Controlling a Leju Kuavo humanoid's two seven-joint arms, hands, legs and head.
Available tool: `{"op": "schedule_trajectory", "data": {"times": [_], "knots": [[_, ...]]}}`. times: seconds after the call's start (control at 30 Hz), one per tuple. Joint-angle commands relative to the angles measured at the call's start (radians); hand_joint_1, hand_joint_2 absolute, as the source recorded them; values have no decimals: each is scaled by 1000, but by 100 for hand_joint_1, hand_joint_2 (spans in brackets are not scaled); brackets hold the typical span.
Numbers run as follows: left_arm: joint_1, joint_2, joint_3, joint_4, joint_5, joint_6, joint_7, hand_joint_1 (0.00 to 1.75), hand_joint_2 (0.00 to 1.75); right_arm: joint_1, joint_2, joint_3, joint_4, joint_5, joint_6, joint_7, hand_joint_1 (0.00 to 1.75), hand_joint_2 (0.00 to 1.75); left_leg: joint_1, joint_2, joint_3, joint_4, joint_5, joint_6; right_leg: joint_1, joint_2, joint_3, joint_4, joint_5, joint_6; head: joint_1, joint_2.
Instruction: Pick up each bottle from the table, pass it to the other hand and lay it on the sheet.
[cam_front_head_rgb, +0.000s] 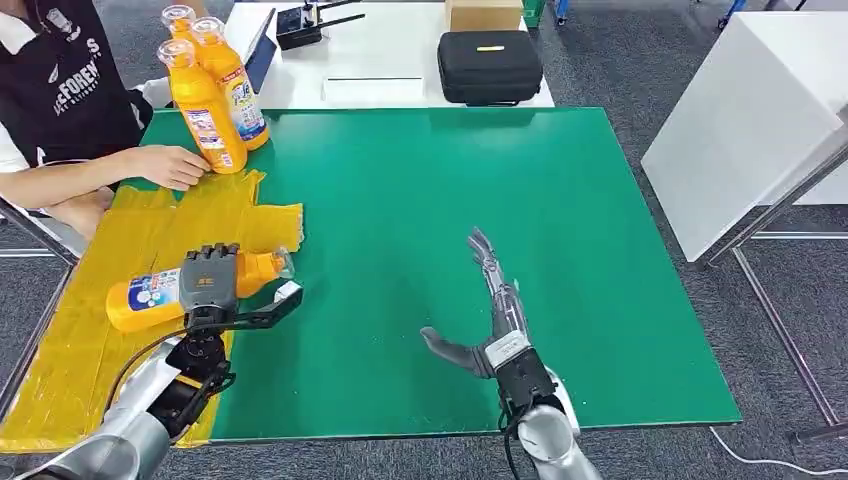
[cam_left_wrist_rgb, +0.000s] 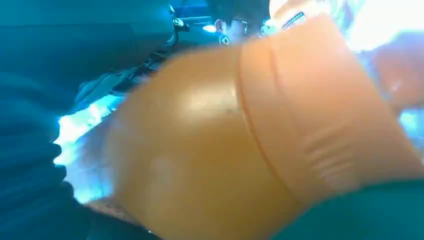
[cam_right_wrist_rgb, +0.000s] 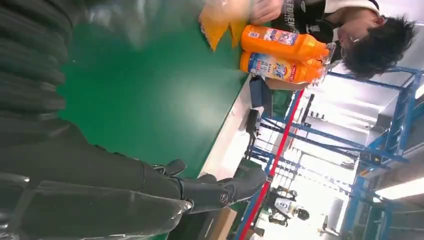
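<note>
while the left hand (cam_front_head_rgb: 208, 280) grips an orange detergent bottle (cam_front_head_rgb: 150, 297) lying crosswise over the yellow sheet (cam_front_head_rgb: 90, 330), cap toward table centre, the right hand (cam_front_head_rgb: 487, 320) hovers spread and empty, well apart.

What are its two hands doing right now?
Left hand: holding an orange bottle on its side over the yellow sheet.
Right hand: open, holding nothing.
</note>
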Motion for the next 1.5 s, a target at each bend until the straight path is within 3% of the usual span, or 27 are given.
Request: {"op": "schedule_trajectory", "data": {"times": [0.03,0.6,0.63,0.67,0.73,0.8,0.87,0.93,1.13,1.3,1.5], "knots": [[-23,-14,23,49,-38,8,8,0,175,-48,10,-2,87,-5,2,3,0,175,1,1,4,0,-2,-2,1,-1,4,0,-1,-2,0,0],[-8,-31,76,5,-38,52,-24,0,175,-42,11,-10,57,-8,-1,5,0,175,1,0,5,1,-3,-2,1,-2,5,0,-2,-2,0,0],[10,-56,144,-28,-28,73,-83,0,175,-37,9,-12,50,-8,-2,6,0,175,1,0,8,1,-4,-3,2,-2,7,1,-3,-3,0,0],[37,-104,245,-85,103,95,-268,0,175,-30,8,-17,43,-6,-12,4,0,175,1,0,4,0,-2,-2,1,-1,4,0,-1,-2,0,0],[88,-155,335,-224,288,60,-499,0,175,-16,1,-24,28,4,-35,-7,0,175,1,-2,3,0,-2,-2,1,-3,4,0,-2,-1,0,0],[160,-183,336,-417,511,-30,-699,0,175,-6,1,-39,17,8,-63,-20,0,175,0,-4,3,1,-1,-1,1,-5,4,0,-2,-1,0,0],[251,-199,309,-643,876,-253,-877,0,175,8,2,-57,-3,-20,-74,-32,0,175,0,-3,3,1,-2,-1,1,-4,3,0,-3,-1,0,0],[324,-187,299,-802,1132,-427,-961,0,175,16,-3,-65,-20,-41,-79,-48,0,175,1,0,7,3,-6,-2,1,-3,7,1,-5,-2,0,0],[409,-192,278,-942,1446,-650,-918,0,175,62,-15,-84,-117,-49,-119,-60,0,175,-1,1,2,0,-4,-1,0,-1,2,0,-2,-1,0,0],[404,-196,249,-905,1533,-689,-851,0,175,98,0,-121,-180,-41,-150,-52,0,175,0,-1,4,1,-5,-2,1,-3,3,0,-4,-2,0,0],[413,-194,207,-889,1552,-708,-849,0,175,148,-2,-182,-249,-61,-90,1,0,175,0,-2,4,0,-4,-1,0,-4,4,-1,-4,-2,0,0]]}}
